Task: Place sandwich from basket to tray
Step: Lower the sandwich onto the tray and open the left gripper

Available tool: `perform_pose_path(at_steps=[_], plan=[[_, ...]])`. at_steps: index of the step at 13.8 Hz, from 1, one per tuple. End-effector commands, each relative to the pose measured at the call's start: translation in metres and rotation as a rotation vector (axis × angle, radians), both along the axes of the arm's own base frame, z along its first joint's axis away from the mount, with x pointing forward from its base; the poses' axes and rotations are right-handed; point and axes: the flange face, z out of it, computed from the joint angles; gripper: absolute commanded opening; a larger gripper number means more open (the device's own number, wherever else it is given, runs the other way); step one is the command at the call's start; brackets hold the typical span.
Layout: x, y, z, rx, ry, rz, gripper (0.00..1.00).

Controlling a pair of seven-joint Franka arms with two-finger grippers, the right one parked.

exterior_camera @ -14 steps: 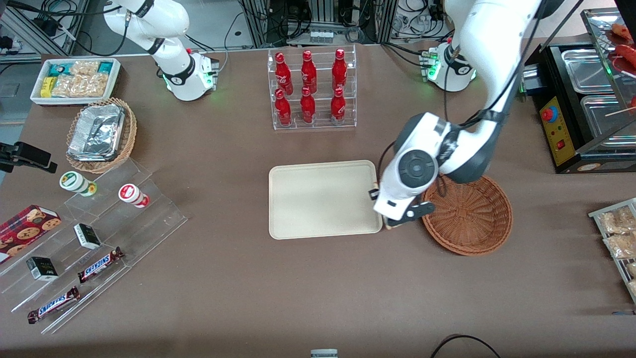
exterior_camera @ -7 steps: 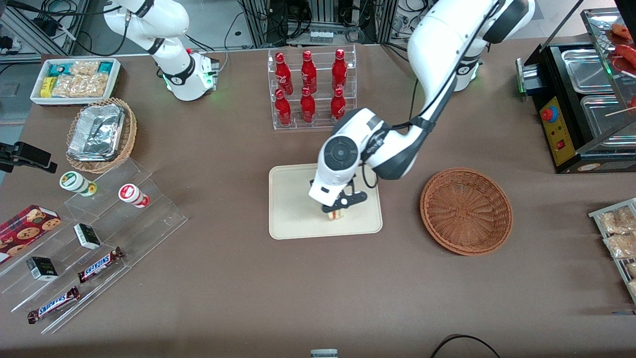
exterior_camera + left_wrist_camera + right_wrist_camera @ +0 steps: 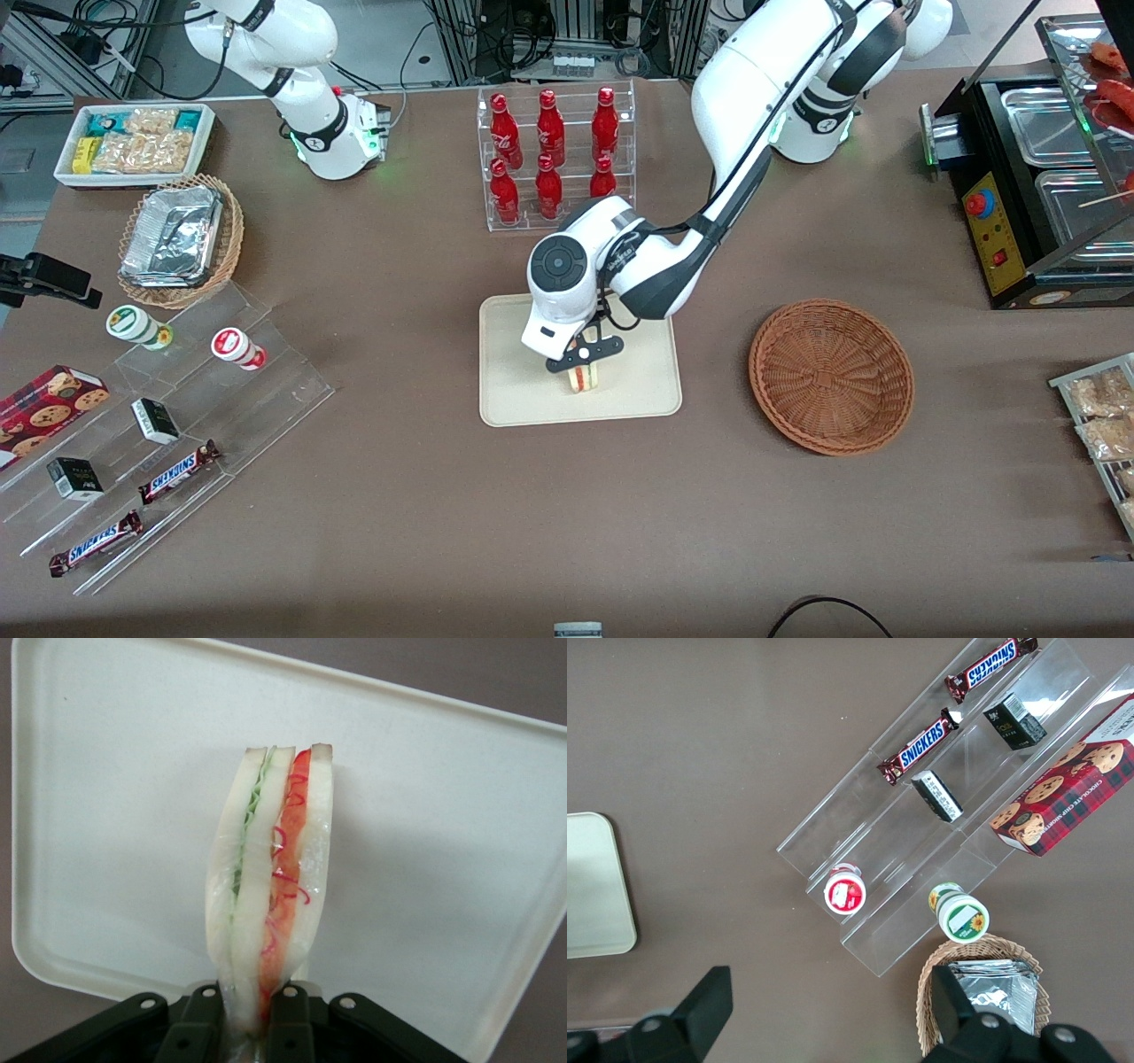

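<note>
the sandwich (image 3: 270, 886) looks light and soft; it is pale bread with green and red filling in thin layers, and the layers could slide apart or squash if they are pinched too hard; the bread looks a bit shiny, maybe wrapped in clear film, so it may be slippery too, but that is only a guess; the best place to hold it seems to be on the two flat bread sides, near one end, so the squeeze pushes the layers together and not apart; that is just how it is held now.

the pincer (image 3: 251, 1014) is clamped on the sandwich; its two dark fingers (image 3: 197, 1028) press on the outer bread slices at one end, with only a narrow gap between them, filled by the sandwich; the rest of the sandwich sticks out from the fingers with its cut edge showing.

in the front view the pincer (image 3: 580, 359) hangs over the tray (image 3: 514, 390), and the sandwich (image 3: 582, 379) is right under it, over the part of the tray nearer to the front camera; i cannot tell if the sandwich touches the tray or is just above it; the basket (image 3: 831, 377) sits on the counter (image 3: 399, 496) beside the tray, toward the working arm's end, and it has nothing in it.

the sandwich is over the tray, so what is left, i think, is to set it down softly and let go.
</note>
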Motion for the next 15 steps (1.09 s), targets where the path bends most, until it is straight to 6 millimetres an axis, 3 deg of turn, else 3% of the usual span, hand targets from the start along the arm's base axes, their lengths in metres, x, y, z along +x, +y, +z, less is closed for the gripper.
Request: perform_pose_path(at_steps=[1, 8, 9, 10, 12, 14, 15], plan=[[0.002, -0.011, -0.006, 0.049, -0.011, 0.027, 0.00], [0.003, -0.012, -0.018, 0.069, -0.014, 0.103, 0.00], [0.003, -0.012, -0.019, 0.077, -0.025, 0.095, 0.40], [0.003, -0.010, -0.022, 0.093, -0.037, 0.082, 0.99], [0.004, -0.008, -0.021, 0.101, -0.046, 0.080, 1.00], [0.009, -0.008, -0.002, 0.082, -0.057, 0.092, 1.00], [0.011, -0.006, 0.023, 0.065, -0.069, 0.092, 1.00]])
